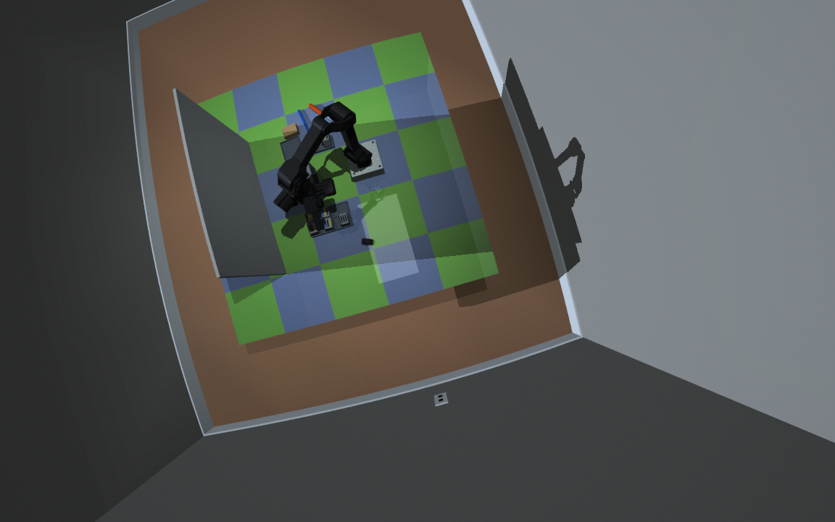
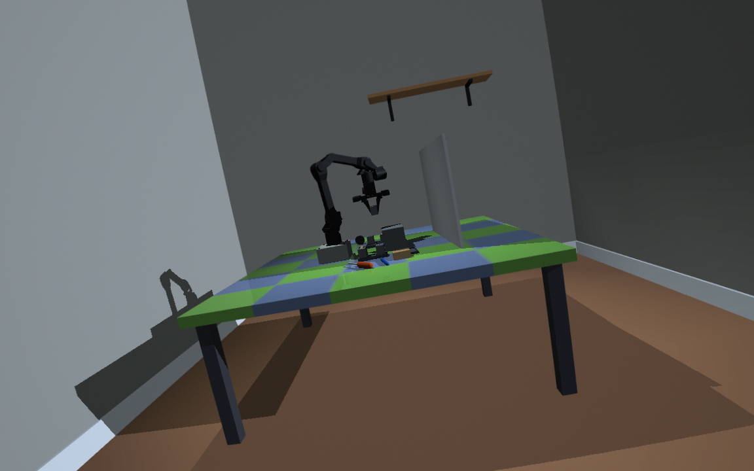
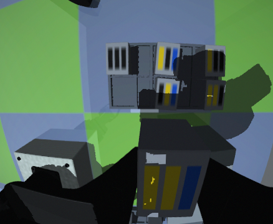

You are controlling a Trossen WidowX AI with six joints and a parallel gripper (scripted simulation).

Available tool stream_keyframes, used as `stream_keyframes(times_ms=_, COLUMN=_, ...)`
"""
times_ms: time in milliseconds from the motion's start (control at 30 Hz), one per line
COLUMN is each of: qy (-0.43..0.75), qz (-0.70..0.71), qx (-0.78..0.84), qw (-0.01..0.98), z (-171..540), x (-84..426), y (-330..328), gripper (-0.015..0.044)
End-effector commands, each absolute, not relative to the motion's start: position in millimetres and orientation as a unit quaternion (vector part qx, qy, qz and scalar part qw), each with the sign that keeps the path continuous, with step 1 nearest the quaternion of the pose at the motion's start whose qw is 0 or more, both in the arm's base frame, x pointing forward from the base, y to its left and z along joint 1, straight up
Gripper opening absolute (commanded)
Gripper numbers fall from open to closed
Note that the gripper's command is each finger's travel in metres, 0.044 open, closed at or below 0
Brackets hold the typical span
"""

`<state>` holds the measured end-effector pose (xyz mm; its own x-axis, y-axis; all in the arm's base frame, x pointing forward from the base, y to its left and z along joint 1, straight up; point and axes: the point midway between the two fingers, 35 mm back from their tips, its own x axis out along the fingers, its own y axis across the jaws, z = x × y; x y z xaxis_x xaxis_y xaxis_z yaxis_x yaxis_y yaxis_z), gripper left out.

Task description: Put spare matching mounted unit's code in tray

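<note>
My gripper [image 2: 374,209] [image 3: 163,153] is shut on a dark grey spare with yellow, yellow and blue stripes [image 3: 169,158], held raised above the table. Below it in the wrist view, a slotted rack [image 3: 124,91] holds spares striped all black [image 3: 116,59], yellow-black-blue [image 3: 167,59], yellow-black-black [image 3: 215,60], black-yellow-blue [image 3: 167,93] and yellow-yellow-black [image 3: 214,94]. One front slot is empty. The dark tray [image 1: 288,148] lies partly behind the arm in the top view. I cannot make out the mounted unit or its back code.
A grey box [image 2: 393,235] stands near the gripper. A tall grey panel [image 1: 232,188] [image 2: 441,187] stands beyond. A tan block [image 1: 290,130] [image 2: 401,254], blue tool [image 1: 302,117] and orange-handled screwdriver [image 1: 314,108] [image 2: 364,264] lie near the tray. A small black object [image 1: 367,241] lies beside the rack.
</note>
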<state>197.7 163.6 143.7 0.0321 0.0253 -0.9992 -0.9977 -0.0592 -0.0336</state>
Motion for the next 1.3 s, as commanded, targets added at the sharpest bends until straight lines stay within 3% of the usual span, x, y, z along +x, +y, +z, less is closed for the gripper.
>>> stream_keyframes(times_ms=0, qy=0.465, qz=0.511, qx=-0.519, qw=0.503, z=146.3, x=213.6, y=158.2, gripper=0.0000)
stream_keyframes(times_ms=1267, qy=0.472, qz=0.493, qx=-0.527, qw=0.507, z=150.5, x=333.8, y=-3.5, gripper=0.0000)
